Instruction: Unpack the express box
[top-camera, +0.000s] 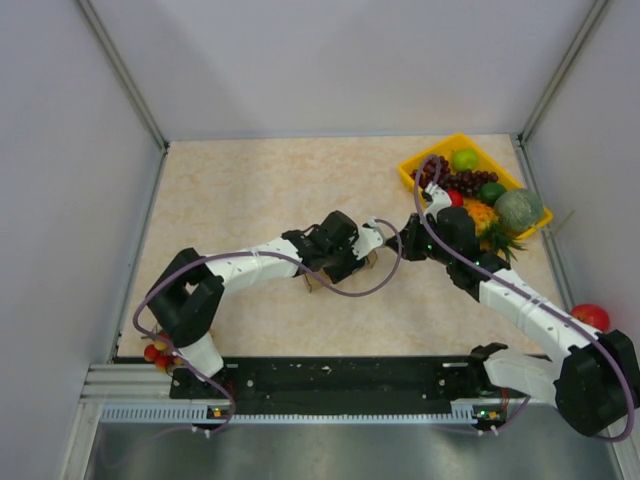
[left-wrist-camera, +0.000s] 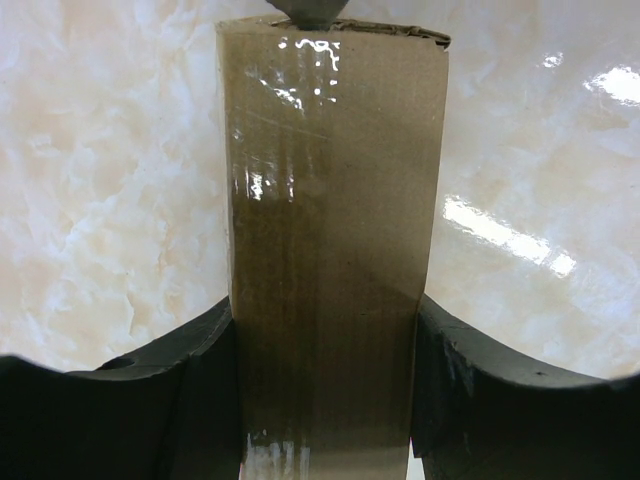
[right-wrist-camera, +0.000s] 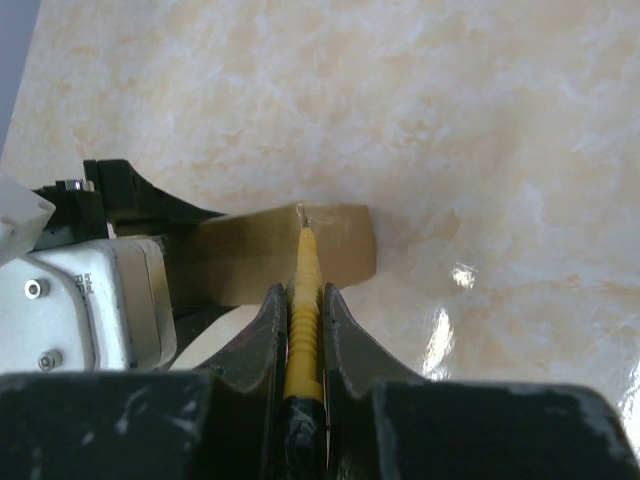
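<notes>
The express box (left-wrist-camera: 335, 200), a plain brown carton with shiny tape along it, sits between the fingers of my left gripper (left-wrist-camera: 322, 345), which is shut on its sides. In the top view the left gripper (top-camera: 345, 255) holds the box (top-camera: 366, 263) at mid-table. My right gripper (right-wrist-camera: 304, 305) is shut on a yellow utility knife (right-wrist-camera: 306, 280). The knife's tip touches the top edge of the box (right-wrist-camera: 340, 250) at its free end. In the top view the right gripper (top-camera: 403, 240) is just right of the box.
A yellow fruit tray (top-camera: 410, 172) with grapes, limes and a melon stands at the back right. A red apple (top-camera: 590, 316) lies at the right edge. Small red fruits (top-camera: 158, 352) lie by the left arm's base.
</notes>
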